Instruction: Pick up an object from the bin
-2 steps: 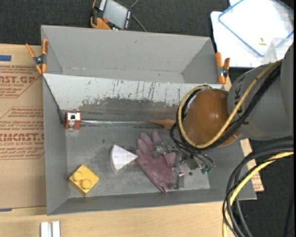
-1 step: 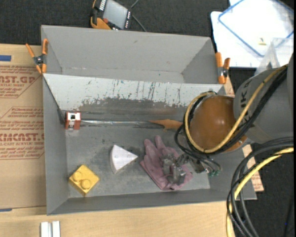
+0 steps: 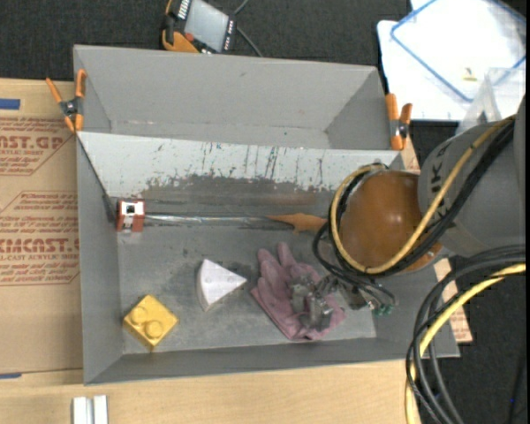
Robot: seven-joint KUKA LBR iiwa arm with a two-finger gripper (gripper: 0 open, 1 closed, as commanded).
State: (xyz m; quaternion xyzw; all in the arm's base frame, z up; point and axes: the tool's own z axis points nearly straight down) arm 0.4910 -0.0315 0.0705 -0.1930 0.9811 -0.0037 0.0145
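The gripper [image 3: 318, 306] is hanging low in the near right corner of the grey metal bin [image 3: 230, 95], its dark metal tip sitting directly on a limp mauve glove [image 3: 272, 290] of soft, wrinkled fabric. The glove is lying crumpled on the floor with its floppy ends pointing up and to the left. Whether the claw is spread, pressed together or pinching the cloth cannot be told, since its dark parts are merging with the folds under it. A glossy brown dome cover [image 3: 380, 219] is sitting on the wrist above, with yellow and black cables [image 3: 428, 215] looping round it, and this bulk is crowding the bin's right wall. Just left of the glove, a white wedge [image 3: 217, 283] with flat matte faces and a point toward the glove is resting apart from it by a narrow strip of bare floor. Further left, near the front left corner, a yellow plastic block [image 3: 150, 320] with rounded studs on top is lying alone, well apart from the gripper. A thin silvery rod [image 3: 203, 220] with a red and white end at the left and an orange tip at the right is lying along the foot of the scratched, scuffed back wall. The middle of the floor between rod and wedge is lying open, while the glove is sitting close to the front wall's edge.
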